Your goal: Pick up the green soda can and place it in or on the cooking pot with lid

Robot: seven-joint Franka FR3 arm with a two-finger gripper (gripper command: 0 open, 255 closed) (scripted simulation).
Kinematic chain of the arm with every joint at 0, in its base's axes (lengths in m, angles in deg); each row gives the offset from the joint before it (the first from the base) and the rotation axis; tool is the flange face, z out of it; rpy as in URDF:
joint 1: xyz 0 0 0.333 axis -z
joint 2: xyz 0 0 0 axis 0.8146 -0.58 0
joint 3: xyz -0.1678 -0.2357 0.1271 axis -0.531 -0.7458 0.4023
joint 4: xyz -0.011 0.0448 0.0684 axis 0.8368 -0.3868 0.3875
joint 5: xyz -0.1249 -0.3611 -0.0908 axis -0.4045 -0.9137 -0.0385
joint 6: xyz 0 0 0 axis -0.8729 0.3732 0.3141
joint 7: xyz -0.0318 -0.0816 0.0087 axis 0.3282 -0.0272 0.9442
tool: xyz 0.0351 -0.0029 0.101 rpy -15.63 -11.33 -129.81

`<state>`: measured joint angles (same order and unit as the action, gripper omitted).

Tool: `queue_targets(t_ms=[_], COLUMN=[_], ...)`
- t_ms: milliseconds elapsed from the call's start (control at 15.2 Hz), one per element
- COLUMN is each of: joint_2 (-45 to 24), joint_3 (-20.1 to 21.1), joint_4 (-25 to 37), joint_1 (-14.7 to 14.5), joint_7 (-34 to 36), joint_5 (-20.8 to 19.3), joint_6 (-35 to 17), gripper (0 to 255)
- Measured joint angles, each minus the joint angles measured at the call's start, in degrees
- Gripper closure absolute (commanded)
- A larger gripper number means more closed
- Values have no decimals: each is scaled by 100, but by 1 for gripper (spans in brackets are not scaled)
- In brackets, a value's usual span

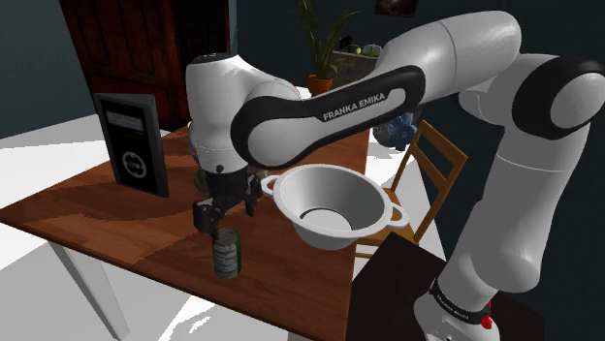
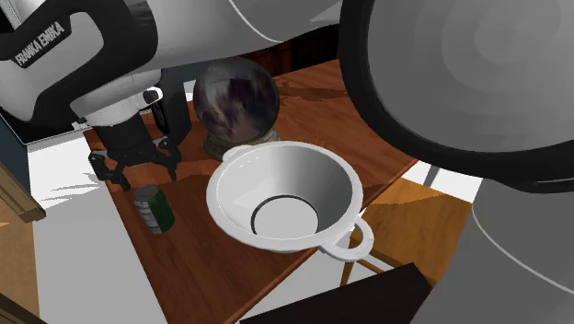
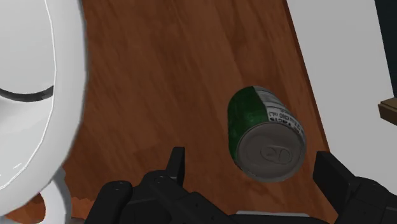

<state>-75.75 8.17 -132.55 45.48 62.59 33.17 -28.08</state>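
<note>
The green soda can (image 1: 226,255) stands upright on the wooden desk (image 1: 107,218), just beside the white cooking pot (image 1: 334,186) but apart from it, on the pot's side toward the shoulder view's left. The end effector (image 1: 227,215) hangs straight above the can and points down at it. Its two black fingers (image 3: 177,163) are spread wider than the can and have hold of nothing. In the wrist view the can's silver top lies between them, nearer the finger that is farther from the pot, so the hand looks lined up for a descent but not quite centred. That wide opening seems meant to let the fingers pass down either side of the can before closing. The pot sits with its mouth open and no lid on it, which would let the can be lowered straight in after a short carry sideways. The pot-side finger must come down in the strip of desk between can and pot, so a nudge of either is the likely risk.
</note>
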Motion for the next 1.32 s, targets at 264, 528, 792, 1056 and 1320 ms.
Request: queue_targets(t_ms=[264, 528, 792, 1056, 1320], joint_2=[-463, -545, -575, -580, -577], joint_3=[-2, -22, -34, -35, -34], joint_4=[297, 66, -2, -5, -2], joint_1=[-176, -188, -184, -185, -186], joint_7=[252, 319, 328, 331, 331], joint_5=[-301, -372, -395, -399, -399], joint_6=[-82, -377, -471, -480, -481], gripper=[0, 0, 0, 255, 255])
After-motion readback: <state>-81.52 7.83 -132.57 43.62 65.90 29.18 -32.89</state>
